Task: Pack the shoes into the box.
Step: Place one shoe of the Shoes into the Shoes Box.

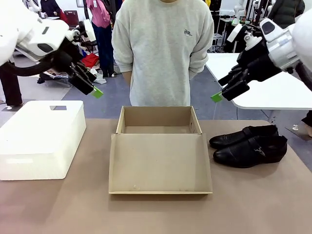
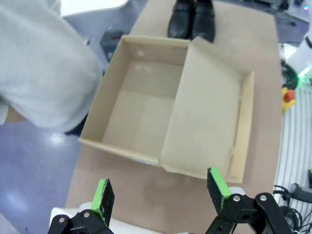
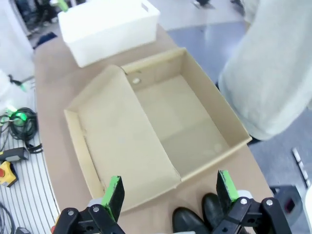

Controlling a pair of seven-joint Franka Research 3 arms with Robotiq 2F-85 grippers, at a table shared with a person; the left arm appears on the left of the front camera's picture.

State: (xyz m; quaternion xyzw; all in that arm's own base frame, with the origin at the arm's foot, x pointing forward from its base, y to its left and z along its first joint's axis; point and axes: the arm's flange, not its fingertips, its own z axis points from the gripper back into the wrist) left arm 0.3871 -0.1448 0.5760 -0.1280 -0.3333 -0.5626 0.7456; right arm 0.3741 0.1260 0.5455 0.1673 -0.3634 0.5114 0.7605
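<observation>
The brown cardboard box (image 1: 158, 127) lies open at the table's middle, its lid flap (image 1: 160, 165) folded toward me and its inside bare. The pair of glossy black shoes (image 1: 249, 145) lies side by side on the table right of it. My left gripper (image 1: 95, 91) hangs open high above the table's left, over the white box. My right gripper (image 1: 218, 96) hangs open high at the right, above and behind the shoes. The left wrist view looks down on the box (image 2: 146, 107) and shoes (image 2: 191, 18) between open fingers (image 2: 103, 197). The right wrist view has the box (image 3: 180, 117) and shoe toes (image 3: 190, 220) beyond its green pads (image 3: 115, 194).
A large white plastic box (image 1: 41, 138) stands on the table's left. A person in a grey sweatshirt (image 1: 163, 48) stands at the far edge just behind the cardboard box. A white table (image 1: 273, 87) stands behind at the right. Bare tabletop runs along the near edge.
</observation>
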